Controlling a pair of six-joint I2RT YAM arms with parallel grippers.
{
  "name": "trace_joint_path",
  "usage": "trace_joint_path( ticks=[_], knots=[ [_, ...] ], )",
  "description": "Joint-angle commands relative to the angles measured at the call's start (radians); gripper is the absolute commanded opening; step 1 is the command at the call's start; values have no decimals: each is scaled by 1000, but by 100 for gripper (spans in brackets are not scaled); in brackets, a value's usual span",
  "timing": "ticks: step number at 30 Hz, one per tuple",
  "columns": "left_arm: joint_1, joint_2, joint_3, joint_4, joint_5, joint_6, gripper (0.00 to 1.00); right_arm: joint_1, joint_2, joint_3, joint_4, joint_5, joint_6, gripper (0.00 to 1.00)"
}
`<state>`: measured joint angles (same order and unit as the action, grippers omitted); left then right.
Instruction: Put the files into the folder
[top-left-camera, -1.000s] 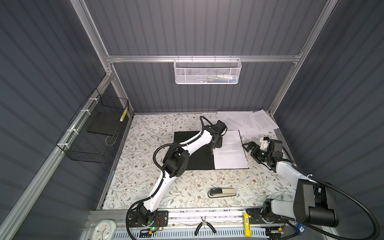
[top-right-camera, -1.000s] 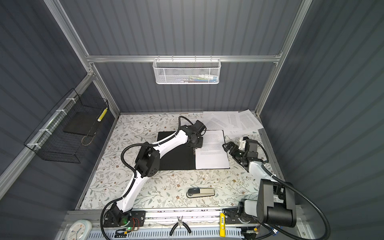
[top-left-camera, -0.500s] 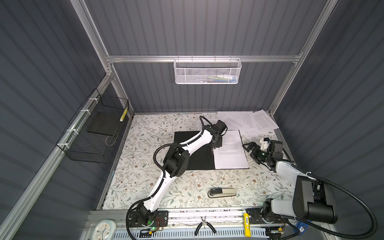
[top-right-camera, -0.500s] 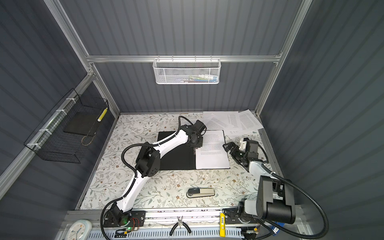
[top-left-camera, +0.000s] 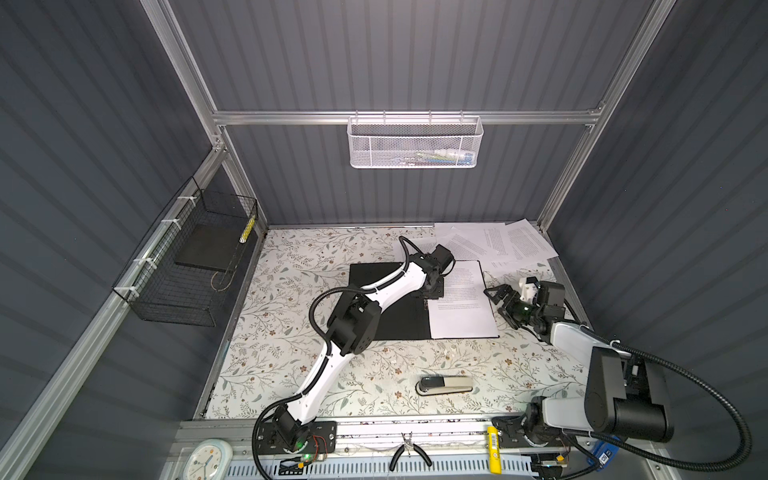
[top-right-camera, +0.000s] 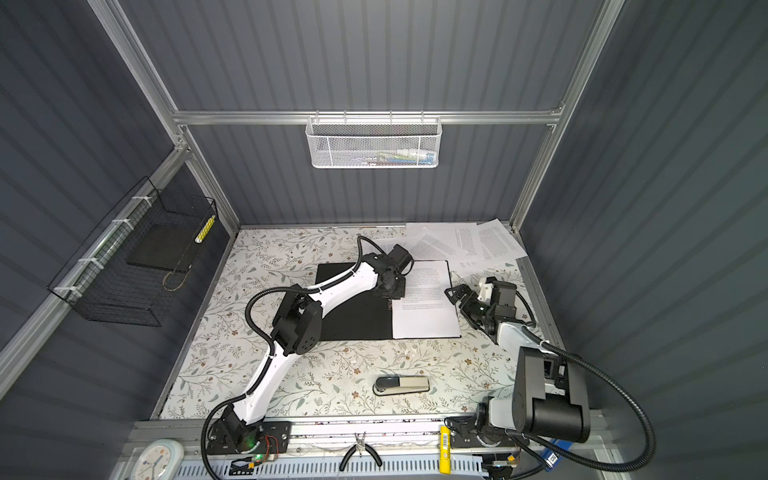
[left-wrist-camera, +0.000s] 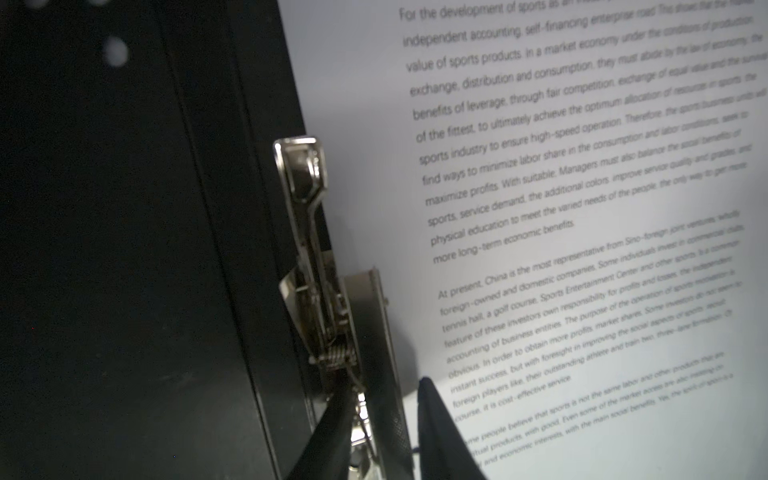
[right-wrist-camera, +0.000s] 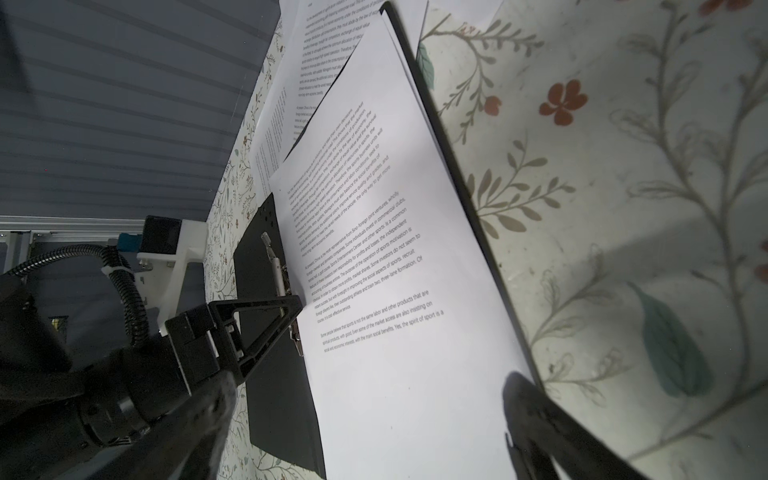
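While the clip is being worked: the sheet (top-left-camera: 461, 316) laid in the folder (top-left-camera: 403, 320) should be kept square to the spine. The lever of the clip (left-wrist-camera: 309, 232) is best moved slowly and straight, so that the paper is not dragged askew.
Step in hand: judged to be the securing of that sheet at the folder's spine, with more files to be brought afterwards.
Grip advice: the clip should be taken by its metal only, with no paper caught between the fingers.
Sheet: white, flat, printed with paragraphs of small black text; the folder's right half is covered by it almost edge to edge.
Folder: thin, black, opened flat; its left half is bare.
Clip: bright metal with a spring, raised along the folder's spine at the sheet's inner edge.
Left gripper (left-wrist-camera: 386, 384): set at the folder's spine, jaws narrow, one finger either side of the clip's spring end. Whether the clip is gripped cannot be told, since the contact is cut off at the frame's edge.
Right gripper (top-left-camera: 496, 299): held just beside the folder's right edge, jaws wide, nothing held.
Loose files (top-left-camera: 498, 245): fanned in an overlapping heap just beyond the folder's far right corner.
Stapler (top-left-camera: 444, 384): well apart from the folder, on its near side.
Table (top-left-camera: 291, 291): floral-patterned, spread under the folder.
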<state>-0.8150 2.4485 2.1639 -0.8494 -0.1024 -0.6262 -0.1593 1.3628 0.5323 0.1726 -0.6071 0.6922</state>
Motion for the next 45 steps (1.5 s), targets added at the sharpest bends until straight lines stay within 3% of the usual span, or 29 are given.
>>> trace_joint_path(
  ticks=[1,10,17,22,31,40,45],
  knots=[
    [-6,-6,30,-23,-25,-8,25,-5,0,-15,15,-21,3,99],
    [-7,33,102,-62,-52,10,21,-6,22,-19,39,-43,18,99],
    [-6,-1,52,-70,-112,32,20,-4,44,-18,51,-56,22,99],
    [-7,-62,-31,-56,-160,41,19,21,82,-7,65,-75,23,99],
    [5,-181,-211,-68,-244,40,19,162,123,22,111,-63,35,99],
    [44,-368,-465,-18,-277,38,19,178,102,43,96,-11,89,99],
    [47,-459,-530,-14,-274,62,19,185,125,75,83,-31,72,99]
  ],
)
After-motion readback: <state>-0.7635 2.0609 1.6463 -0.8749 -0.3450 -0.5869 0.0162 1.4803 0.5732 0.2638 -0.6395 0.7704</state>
